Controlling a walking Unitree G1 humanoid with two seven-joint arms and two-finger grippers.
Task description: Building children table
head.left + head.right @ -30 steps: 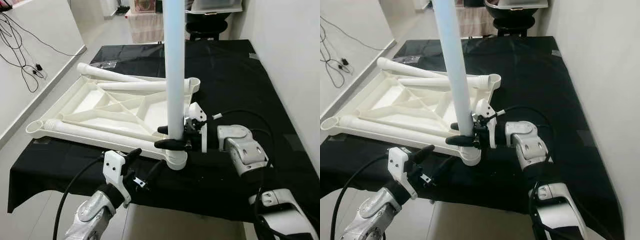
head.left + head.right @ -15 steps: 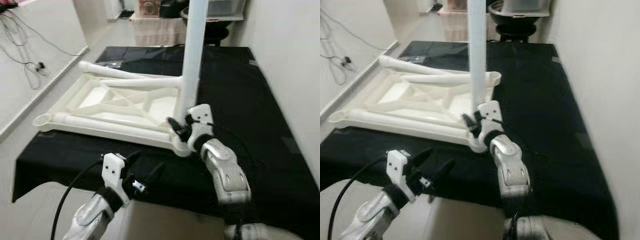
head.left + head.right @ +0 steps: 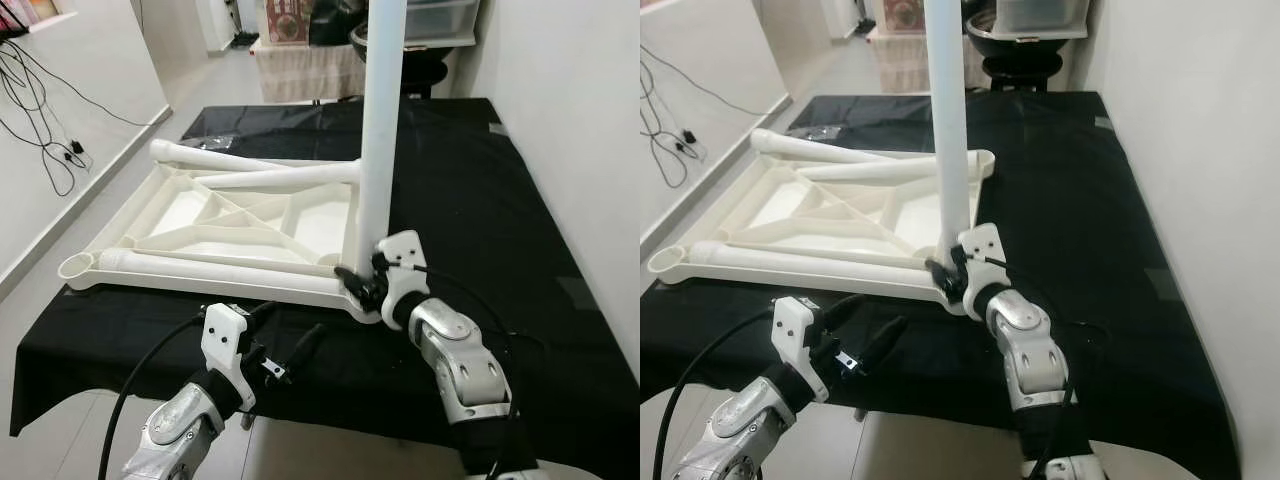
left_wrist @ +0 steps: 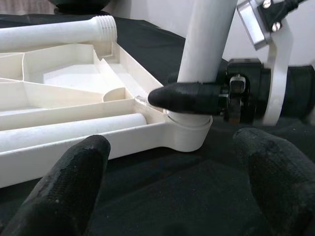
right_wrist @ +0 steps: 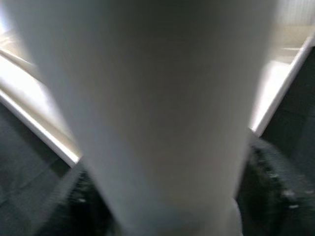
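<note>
Altogether, right hand (image 3: 358,283) grips one upright leg (image 3: 380,120); three legs lie flat; left hand (image 3: 285,335) open.

White tabletop (image 3: 240,215) on black-draped table (image 3: 470,180)

At centre you see the tabletop (image 3: 200,215), white moulded plastic, smooth with a soft sheen along its ribs. The upright leg (image 3: 380,130) at 12 o'clock is the same smooth white plastic; a lying leg (image 4: 54,33) shows moulded threads. Beneath, the cloth (image 3: 470,180) is matt black fabric, slightly creased. Your left gripper's (image 4: 172,196) fingers (image 4: 74,182) look like rough, grainy black rubber. The right arm (image 3: 460,355) is satin silver metal.
</note>
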